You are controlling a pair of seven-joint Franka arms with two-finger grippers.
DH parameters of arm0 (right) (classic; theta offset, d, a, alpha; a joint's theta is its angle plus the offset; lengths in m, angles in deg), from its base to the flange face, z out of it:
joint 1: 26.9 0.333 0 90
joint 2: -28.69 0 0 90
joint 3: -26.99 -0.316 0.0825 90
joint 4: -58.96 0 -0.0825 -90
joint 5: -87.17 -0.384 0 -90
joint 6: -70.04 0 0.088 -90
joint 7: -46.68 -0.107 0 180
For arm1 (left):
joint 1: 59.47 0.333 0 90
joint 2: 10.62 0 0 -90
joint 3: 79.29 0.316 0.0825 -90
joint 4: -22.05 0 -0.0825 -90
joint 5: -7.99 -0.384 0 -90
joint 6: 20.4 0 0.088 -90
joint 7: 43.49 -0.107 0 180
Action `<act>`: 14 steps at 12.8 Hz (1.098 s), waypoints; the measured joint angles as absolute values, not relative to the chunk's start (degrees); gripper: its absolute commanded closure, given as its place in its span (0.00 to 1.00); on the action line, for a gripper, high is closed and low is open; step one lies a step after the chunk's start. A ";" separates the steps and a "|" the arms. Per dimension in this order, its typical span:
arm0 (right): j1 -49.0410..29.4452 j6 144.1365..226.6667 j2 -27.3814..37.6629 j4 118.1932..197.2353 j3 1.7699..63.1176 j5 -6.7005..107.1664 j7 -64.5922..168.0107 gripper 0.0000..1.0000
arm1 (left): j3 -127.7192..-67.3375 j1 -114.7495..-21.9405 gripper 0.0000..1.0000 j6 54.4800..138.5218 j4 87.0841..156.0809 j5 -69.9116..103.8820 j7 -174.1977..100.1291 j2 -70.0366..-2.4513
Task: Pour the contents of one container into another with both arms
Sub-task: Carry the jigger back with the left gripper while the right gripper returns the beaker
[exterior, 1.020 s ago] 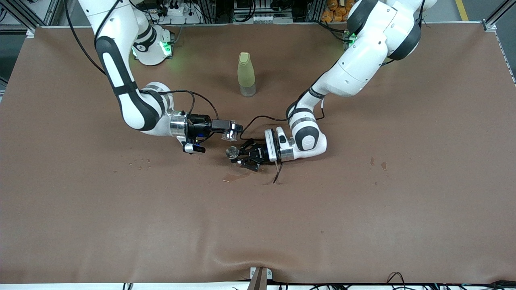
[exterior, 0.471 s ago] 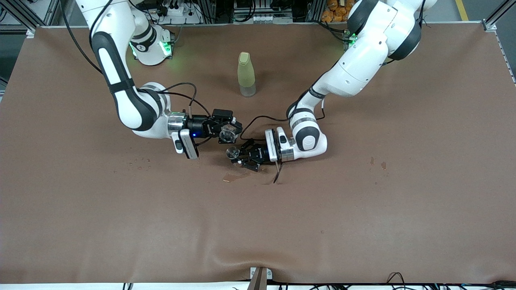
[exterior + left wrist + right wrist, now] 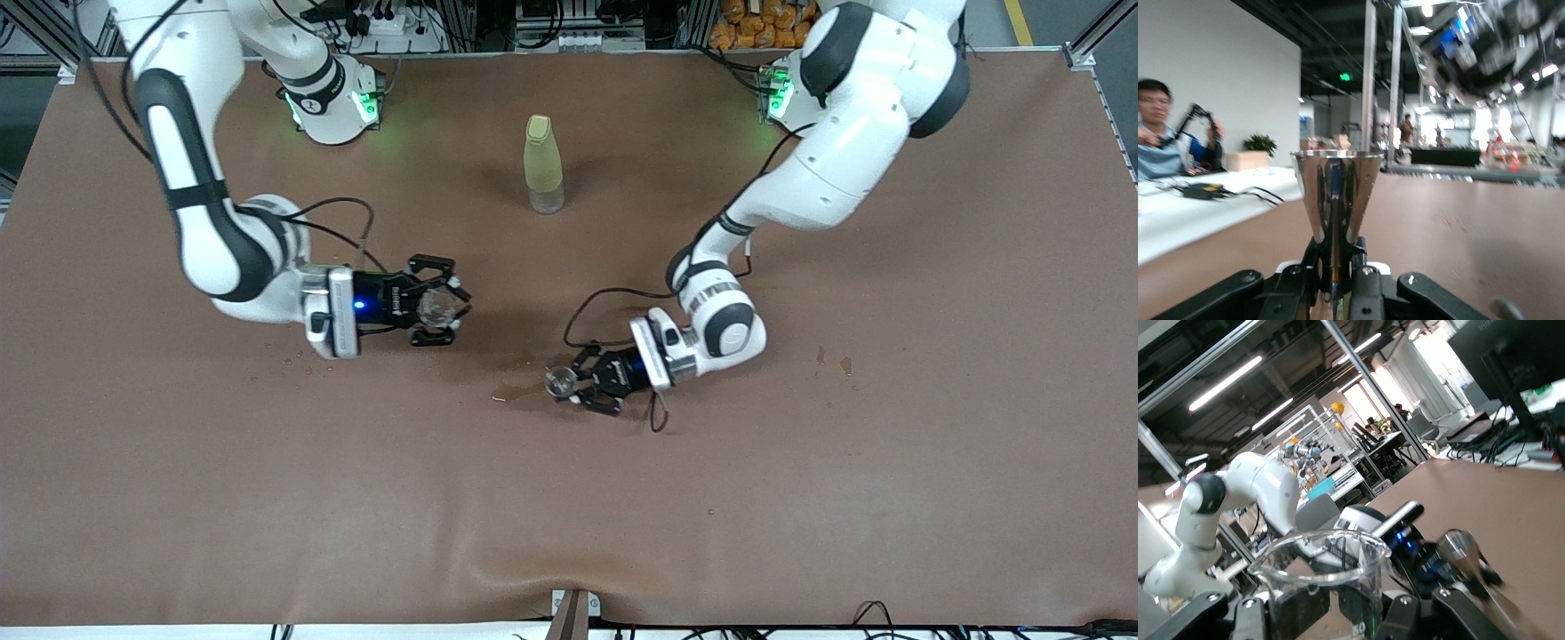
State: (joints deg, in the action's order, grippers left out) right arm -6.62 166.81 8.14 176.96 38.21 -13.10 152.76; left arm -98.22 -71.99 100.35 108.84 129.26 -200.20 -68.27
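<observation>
My two arms are drawing apart near mid-tabletop: right gripper (image 3: 442, 309) clamping the clear beaker (image 3: 434, 308), left gripper (image 3: 578, 387) clamping the metal cup (image 3: 560, 381). Pouring appears done; next, setting both down upright.

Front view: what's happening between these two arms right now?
Each arm holds a small vessel above the brown table. The right hand is shut on a clear glass beaker, held upright. The left hand is shut on a shiny metal cup, also upright, above a wet patch on the table. The two vessels are apart, so nothing is being poured at this moment. A yellow-green bottle stands untouched nearer the robots' bases.
</observation>
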 measured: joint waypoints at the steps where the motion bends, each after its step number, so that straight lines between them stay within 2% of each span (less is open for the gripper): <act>1: -8.16 164.68 8.29 176.94 39.70 -9.91 155.77 1.00 | -99.03 -69.83 1.00 99.82 109.74 129.26 -199.76 -67.38; 4: -13.99 157.51 8.46 176.37 43.26 -0.77 164.22 1.00 | -99.45 -64.83 1.00 99.78 111.57 124.54 -197.27 -64.16; 7: -21.74 153.15 8.47 174.60 43.79 7.74 172.51 1.00 | -99.92 -57.68 1.00 99.04 112.08 108.02 -185.09 -60.86; 11: -30.69 147.21 7.66 172.24 43.88 15.45 181.57 1.00 | -99.68 -45.85 1.00 91.87 115.36 94.45 -182.04 -58.79; 14: -35.38 143.29 3.76 170.82 43.88 17.61 189.37 1.00 | -99.34 -33.81 1.00 85.42 116.71 84.77 -182.03 -58.87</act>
